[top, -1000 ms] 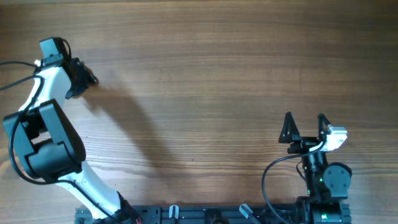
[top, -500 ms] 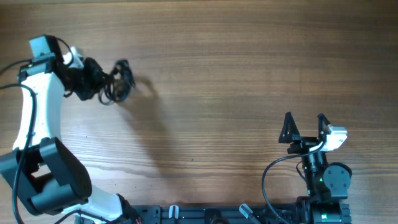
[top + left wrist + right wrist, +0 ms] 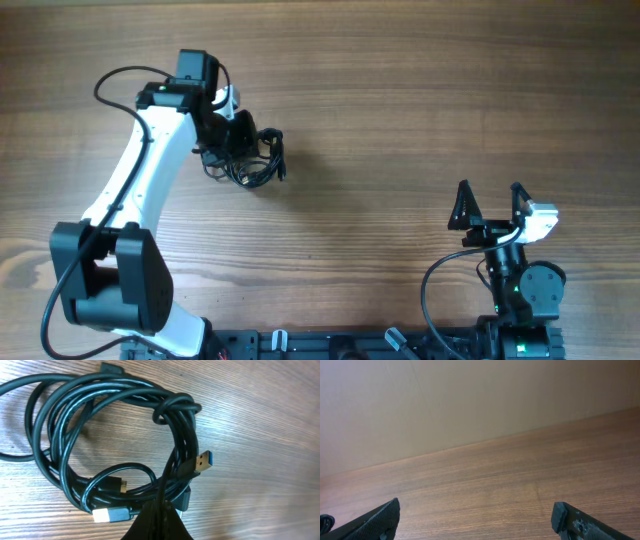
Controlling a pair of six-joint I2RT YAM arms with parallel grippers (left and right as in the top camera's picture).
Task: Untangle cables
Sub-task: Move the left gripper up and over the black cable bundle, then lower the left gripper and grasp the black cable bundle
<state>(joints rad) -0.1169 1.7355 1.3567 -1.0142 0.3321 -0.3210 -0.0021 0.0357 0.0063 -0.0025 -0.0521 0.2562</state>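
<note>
The cables (image 3: 258,165) form one coiled black bundle on the wooden table, left of centre. In the left wrist view the cables (image 3: 100,435) lie in overlapping loops with one strand knotted round the others. A blue-tongued USB plug (image 3: 204,461), a small gold-tipped plug (image 3: 121,486) and a white-ended plug (image 3: 107,515) stick out of the coil. My left gripper (image 3: 238,148) is at the bundle's left side, and the left gripper (image 3: 159,516) is shut on a single thin strand. My right gripper (image 3: 490,205) stands open far off at the lower right, and the right gripper (image 3: 475,520) holds nothing.
Bare wooden table (image 3: 420,100) extends on all sides of the bundle. The right arm's base (image 3: 520,290) and a black rail (image 3: 330,345) sit along the front edge. A plain wall (image 3: 470,400) rises behind the table in the right wrist view.
The left arm has swung from the far left edge toward the table's middle, bringing the cable bundle with it in its shut jaws. The right arm has not moved.
</note>
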